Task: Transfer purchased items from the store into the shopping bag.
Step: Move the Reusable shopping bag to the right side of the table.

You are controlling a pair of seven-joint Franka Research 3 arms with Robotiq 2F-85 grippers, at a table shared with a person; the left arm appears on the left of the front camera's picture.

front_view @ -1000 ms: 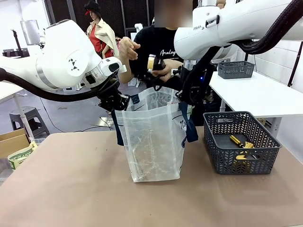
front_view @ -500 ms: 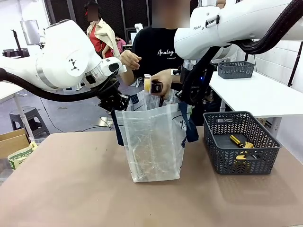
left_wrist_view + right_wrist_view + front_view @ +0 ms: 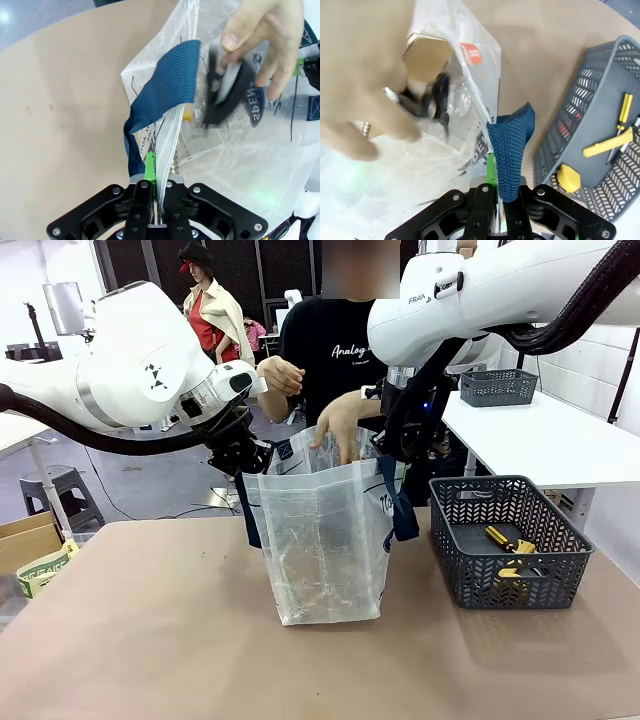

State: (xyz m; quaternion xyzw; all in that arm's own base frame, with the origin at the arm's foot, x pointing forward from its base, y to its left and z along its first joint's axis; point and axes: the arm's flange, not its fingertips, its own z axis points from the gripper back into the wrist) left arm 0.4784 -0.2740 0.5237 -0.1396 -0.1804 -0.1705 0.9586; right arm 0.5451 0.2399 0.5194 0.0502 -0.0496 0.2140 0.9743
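The translucent shopping bag [image 3: 325, 540] stands upright mid-table with its mouth held wide. My left gripper [image 3: 250, 460] is shut on the bag's left rim by a navy handle [image 3: 167, 85], and my right gripper [image 3: 396, 452] is shut on the right rim beside the other navy strap [image 3: 512, 145]. A person's hand [image 3: 335, 430] reaches into the mouth with a dark round item [image 3: 227, 95], blurred by motion. To the right stands the store, a dark grey basket [image 3: 500, 585], holding a yellow-handled tool [image 3: 505, 538] and a yellow round thing [image 3: 568, 178].
A second grey basket [image 3: 498, 387] sits on a white table at the back right. A cardboard box [image 3: 30, 540] and a stool [image 3: 65, 490] stand off the table's left side. Bare tabletop lies in front of the bag.
The person's hand has come down with the round item from above the bag into its mouth. Both arms have stayed still, holding the rim.
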